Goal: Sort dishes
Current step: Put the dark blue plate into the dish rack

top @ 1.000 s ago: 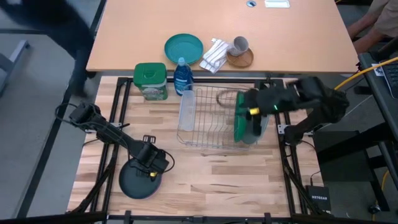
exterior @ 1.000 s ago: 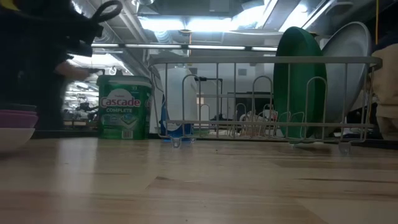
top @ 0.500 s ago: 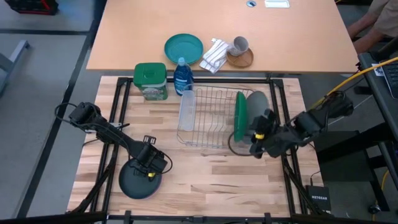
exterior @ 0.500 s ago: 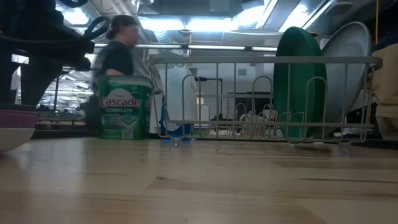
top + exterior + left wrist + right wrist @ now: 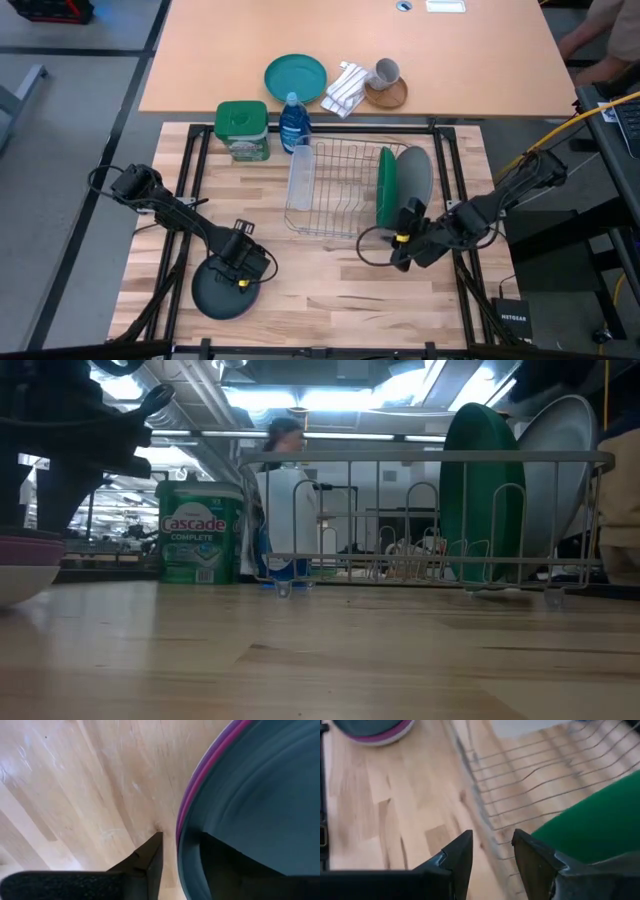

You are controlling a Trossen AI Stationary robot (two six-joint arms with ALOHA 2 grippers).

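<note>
A stack of dishes [image 5: 225, 290] lies flat near the table's front left: a dark grey plate [image 5: 260, 785] on top, a magenta one [image 5: 25, 546] under it and a white one [image 5: 20, 580] at the bottom. My left gripper [image 5: 240, 272] points down at the stack's far right rim, open, with one finger outside the rim and one over the dark plate. A green plate [image 5: 385, 190] and a light grey plate [image 5: 414, 178] stand on edge in the wire rack [image 5: 335, 190]. My right gripper [image 5: 400, 250] hangs open and empty by the rack's near right corner. My left gripper [image 5: 181, 835] stands astride the dark grey plate's rim [image 5: 187, 827], coming from above. One finger [image 5: 150, 857] is on the table side and the other [image 5: 225, 862] is over the plate's top. Whether either finger touches the plate I cannot tell.
A green-lidded Cascade tub [image 5: 242, 130] and a blue bottle [image 5: 293, 122] stand behind the rack's left end. On the far tabletop are a teal plate [image 5: 295, 77], a cloth [image 5: 347, 88] and a mug [image 5: 386, 72]. A person [image 5: 283, 470] is beyond the table.
My right gripper has come down from above the rack's plates and gone toward the table's near edge, past the rack's near right corner. My left gripper has sunk a little at the stack's rim. The person beyond the table has walked from left to right.
</note>
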